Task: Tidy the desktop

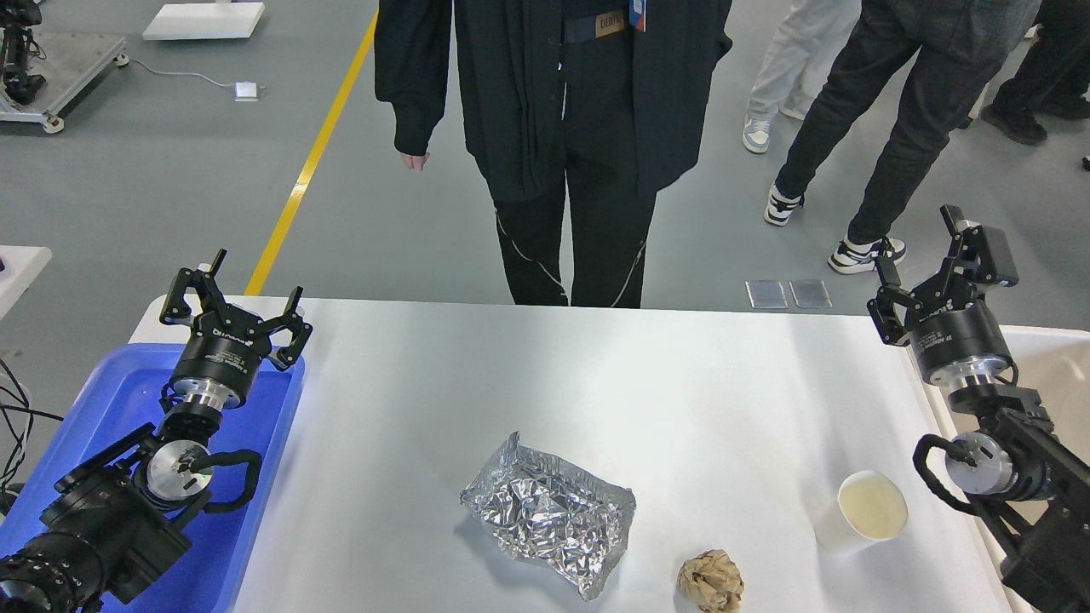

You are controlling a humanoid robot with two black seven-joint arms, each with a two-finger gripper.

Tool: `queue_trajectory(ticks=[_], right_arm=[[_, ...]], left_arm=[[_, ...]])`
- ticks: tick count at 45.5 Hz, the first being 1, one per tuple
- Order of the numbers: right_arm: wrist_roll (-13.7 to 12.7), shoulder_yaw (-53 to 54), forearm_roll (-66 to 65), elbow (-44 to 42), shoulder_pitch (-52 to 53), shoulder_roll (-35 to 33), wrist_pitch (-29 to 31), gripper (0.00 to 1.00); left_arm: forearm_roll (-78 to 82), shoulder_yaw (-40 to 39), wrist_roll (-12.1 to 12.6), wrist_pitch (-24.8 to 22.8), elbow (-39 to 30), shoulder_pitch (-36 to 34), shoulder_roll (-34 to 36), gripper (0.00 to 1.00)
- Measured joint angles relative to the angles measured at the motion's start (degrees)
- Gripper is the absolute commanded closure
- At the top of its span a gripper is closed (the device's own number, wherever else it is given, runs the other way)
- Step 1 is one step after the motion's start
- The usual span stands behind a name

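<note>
The white desktop point(545, 375) fills the middle of the head view. On its near part lie a crumpled silver foil container point(549, 513), a brown crumpled paper ball point(710, 581) and a white paper cup point(862, 511) standing upright. My left gripper point(243, 285) hovers open over the far end of the blue tray point(136, 400), holding nothing. At the desktop's right edge my right gripper point(924, 255) is raised and open, also empty. Both grippers are well away from the three items.
A beige-white bin point(1060, 375) sits off the desktop's right side, under my right arm. A person in black point(562, 145) stands right behind the far edge. Other people's legs show at the back right. Another white table corner point(17, 268) is at far left.
</note>
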Motion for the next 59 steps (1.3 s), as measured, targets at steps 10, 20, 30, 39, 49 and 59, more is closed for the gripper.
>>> queue_trajectory(ticks=[10,20,30,39,49,59], right_arm=[[0.0,-0.1,0.0,-0.1,0.0,0.1,-0.1,0.0],[0.2,0.0,0.0,-0.1,0.0,0.1,0.2,0.0],[0.5,0.3,0.1,0.2,0.0,0.1,0.5,0.0],[0.6,0.5,0.1,0.2,-0.4,-0.1,0.6,0.0],[0.7,0.5,0.1,0.1,-1.0,-0.2,0.8,0.0],[0.7,0.2,0.1,0.1,-1.1,-0.1,0.9,0.0]], left_arm=[[0.0,0.0,0.0,0.0,0.0,0.0,0.0,0.0],[0.1,0.0,0.0,0.0,0.0,0.0,0.0,0.0],[0.1,0.0,0.0,0.0,0.0,0.0,0.0,0.0],[0.1,0.0,0.0,0.0,0.0,0.0,0.0,0.0],[0.1,0.0,0.0,0.0,0.0,0.0,0.0,0.0],[0.1,0.0,0.0,0.0,0.0,0.0,0.0,0.0]])
